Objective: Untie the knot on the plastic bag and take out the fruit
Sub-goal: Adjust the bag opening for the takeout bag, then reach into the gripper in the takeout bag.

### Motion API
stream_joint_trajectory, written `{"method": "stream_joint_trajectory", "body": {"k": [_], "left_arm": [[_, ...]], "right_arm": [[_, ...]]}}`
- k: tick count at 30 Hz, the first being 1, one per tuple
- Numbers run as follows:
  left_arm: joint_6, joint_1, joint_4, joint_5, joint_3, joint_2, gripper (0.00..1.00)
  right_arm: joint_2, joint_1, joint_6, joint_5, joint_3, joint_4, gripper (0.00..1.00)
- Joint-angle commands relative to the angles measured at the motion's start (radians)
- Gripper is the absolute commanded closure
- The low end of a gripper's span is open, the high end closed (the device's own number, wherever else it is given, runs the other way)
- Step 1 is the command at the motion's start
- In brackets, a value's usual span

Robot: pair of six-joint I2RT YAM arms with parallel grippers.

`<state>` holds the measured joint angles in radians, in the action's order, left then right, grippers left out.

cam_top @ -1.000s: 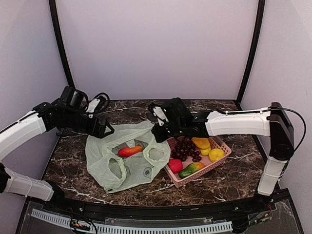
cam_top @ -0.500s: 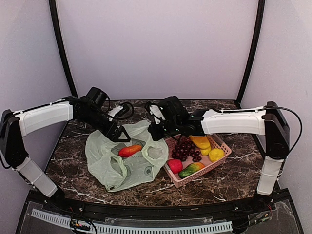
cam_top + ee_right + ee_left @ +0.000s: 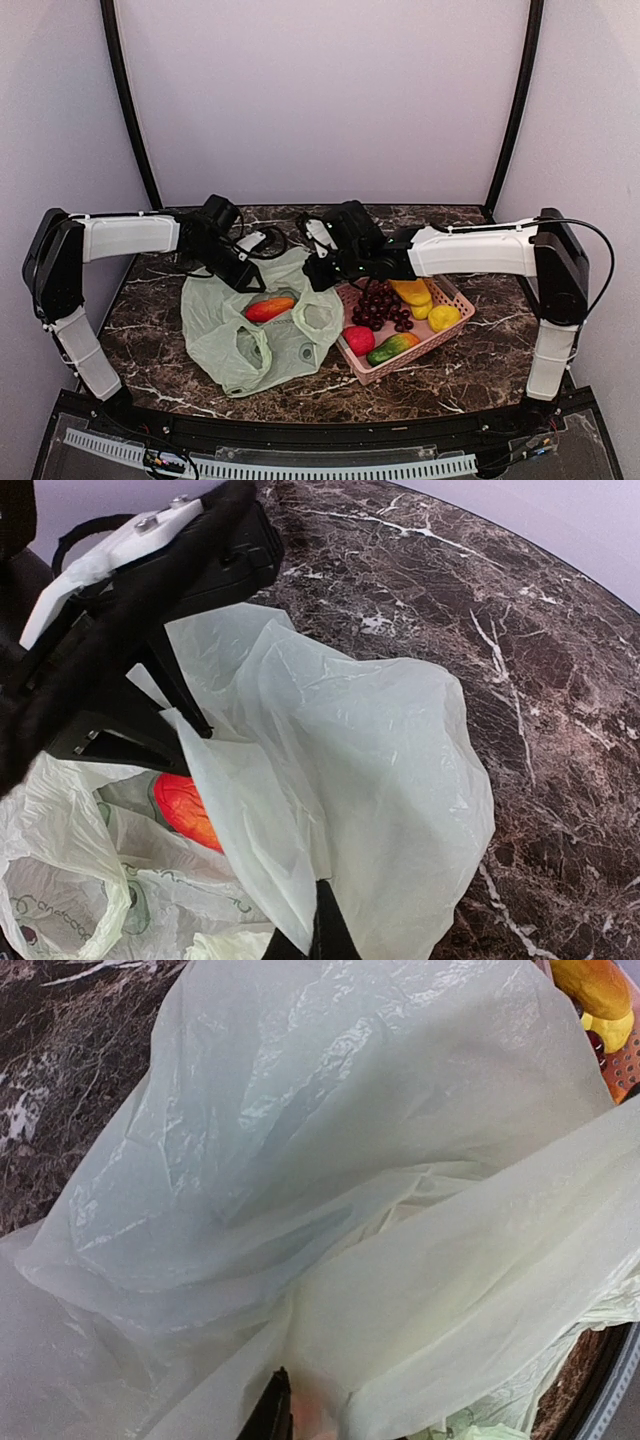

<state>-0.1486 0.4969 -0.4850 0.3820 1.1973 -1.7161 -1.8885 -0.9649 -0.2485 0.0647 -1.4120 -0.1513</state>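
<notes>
Plastic, thin and pale green, makes the bag (image 3: 225,345), which lies with its mouth open; I see no knot on it. One piece is inside, the mango (image 3: 268,308), red and orange, in the mouth of the bag. Its long axis runs left to right, a little tilted, almost parallel to the line between the two grippers.

Both grippers are beyond the mango, at the far rim of the bag. The right gripper (image 3: 312,279), beyond and to the right of the mango, is clenched on a fold of the film. The left gripper (image 3: 249,284), beyond and just left of the mango, has film at its fingers, but I cannot tell if it grips. It is the nearer one to the mango, so I judge the shorter reach comes from the left, across the long axis.

The basket (image 3: 425,348), right of the mango, holds other fruit (image 3: 385,305).
</notes>
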Motion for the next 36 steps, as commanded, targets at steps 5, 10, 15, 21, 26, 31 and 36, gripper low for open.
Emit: {"method": "stream_joint_trajectory", "body": {"k": [5, 10, 15, 21, 26, 31, 36], "left_arm": [[0.049, -0.001, 0.054, -0.078, -0.001, -0.074, 0.94], [0.098, -0.003, 0.067, -0.06, -0.005, -0.122, 0.99], [0.158, -0.003, 0.097, 0.006, -0.018, -0.154, 0.99], [0.298, -0.003, 0.163, 0.076, -0.1, -0.119, 0.99], [0.459, 0.0, 0.364, 0.139, -0.287, -0.014, 0.99], [0.569, 0.008, 0.501, 0.123, -0.421, 0.118, 0.99], [0.599, 0.012, 0.533, 0.122, -0.484, 0.174, 0.99]], "right_arm": [[0.041, 0.009, -0.052, -0.025, 0.014, 0.032, 0.52], [0.155, -0.001, -0.12, -0.013, 0.082, 0.035, 0.27], [0.236, -0.061, -0.191, -0.004, 0.118, 0.056, 0.31], [0.19, -0.137, -0.312, -0.124, 0.107, 0.144, 0.55], [0.081, -0.16, -0.384, -0.151, 0.064, 0.169, 0.6], [0.012, -0.171, -0.403, -0.166, 0.039, 0.157, 0.64], [-0.057, -0.178, -0.404, -0.136, 0.001, 0.101, 0.68]]}}
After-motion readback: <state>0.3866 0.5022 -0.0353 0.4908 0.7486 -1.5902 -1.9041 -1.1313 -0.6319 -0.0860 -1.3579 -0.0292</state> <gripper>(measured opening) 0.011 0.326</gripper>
